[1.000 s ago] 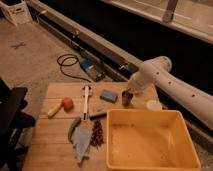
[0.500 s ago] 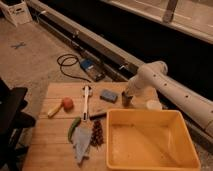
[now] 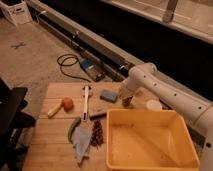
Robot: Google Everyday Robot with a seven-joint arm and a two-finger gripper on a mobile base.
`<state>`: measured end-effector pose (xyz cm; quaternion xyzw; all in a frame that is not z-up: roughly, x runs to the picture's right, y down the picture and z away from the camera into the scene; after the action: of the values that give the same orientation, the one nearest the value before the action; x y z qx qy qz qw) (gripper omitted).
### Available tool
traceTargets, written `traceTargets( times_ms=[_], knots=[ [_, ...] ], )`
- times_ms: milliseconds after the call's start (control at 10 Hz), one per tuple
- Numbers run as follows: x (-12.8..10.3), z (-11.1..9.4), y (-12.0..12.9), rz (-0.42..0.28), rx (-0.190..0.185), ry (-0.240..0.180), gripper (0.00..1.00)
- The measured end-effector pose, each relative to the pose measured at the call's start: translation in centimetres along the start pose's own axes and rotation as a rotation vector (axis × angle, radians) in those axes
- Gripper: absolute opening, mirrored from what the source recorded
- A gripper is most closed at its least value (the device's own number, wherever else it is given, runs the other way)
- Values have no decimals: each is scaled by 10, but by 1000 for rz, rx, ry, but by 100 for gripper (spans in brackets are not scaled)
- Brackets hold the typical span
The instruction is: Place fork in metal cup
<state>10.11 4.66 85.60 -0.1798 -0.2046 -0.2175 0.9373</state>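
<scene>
At the near edge of the wooden table (image 3: 47,150) sat a yellow bin (image 3: 150,160), with a green pepper (image 3: 73,128) to its left. Farther back, the metal cup (image 3: 127,102) showed as a small dark cylinder between a blue sponge (image 3: 108,95) and a white cup (image 3: 153,105). The gripper (image 3: 125,96) hung right over the cup's mouth; its grip could not be told. The fork could not be made out.
</scene>
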Motion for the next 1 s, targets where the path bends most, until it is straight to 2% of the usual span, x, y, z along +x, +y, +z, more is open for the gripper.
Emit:
traceTargets(
  times_ms=[300,800,1000],
  knots=[
    [-2,5,2,18,-9,-23,16],
    [-7,6,0,28,4,-60,62],
    [-6,6,-1,31,9,-67,65]
  ],
)
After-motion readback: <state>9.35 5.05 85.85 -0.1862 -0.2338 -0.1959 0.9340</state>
